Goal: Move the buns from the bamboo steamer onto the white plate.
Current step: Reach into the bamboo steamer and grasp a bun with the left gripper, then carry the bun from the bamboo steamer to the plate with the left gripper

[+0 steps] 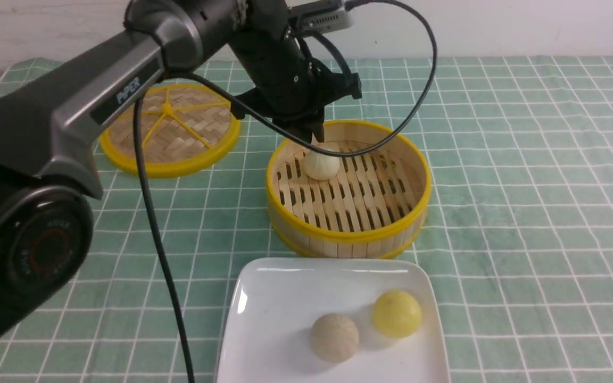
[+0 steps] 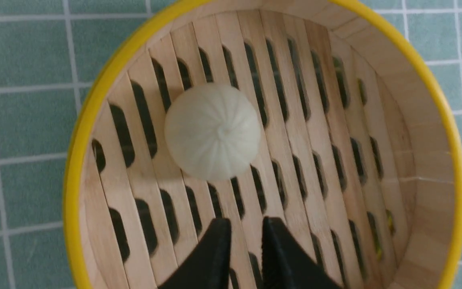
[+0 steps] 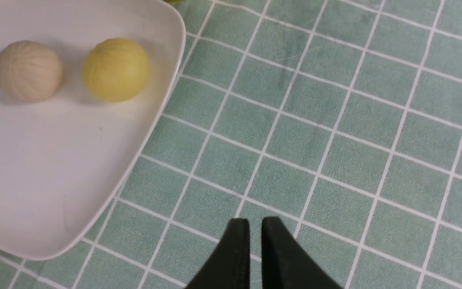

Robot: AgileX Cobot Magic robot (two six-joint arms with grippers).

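Overhead, the left gripper (image 2: pixel 247 233) hung above the bamboo steamer (image 1: pixel 348 234), tips nearly together, empty; one cream bun (image 1: pixel 321 165) sat toward the floor's ten o'clock. Right gripper (image 3: pixel 255 233), almost closed, hovered over cloth at the white plate's (image 1: pixel 285 298) three o'clock, which bore a beige bun (image 1: pixel 334 337) and a yellow bun (image 1: pixel 396 314).

A glossy white plate (image 1: pixel 285 298), a steamer (image 1: pixel 349 234) of pale wooden slats and matt ribbed buns (image 2: pixel 213 130) sit on checked cloth (image 1: pixel 524 186).

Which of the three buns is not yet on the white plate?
The pale white bun alone lies in the bamboo steamer, under the left gripper. The beige bun and yellow bun sit on the white plate.
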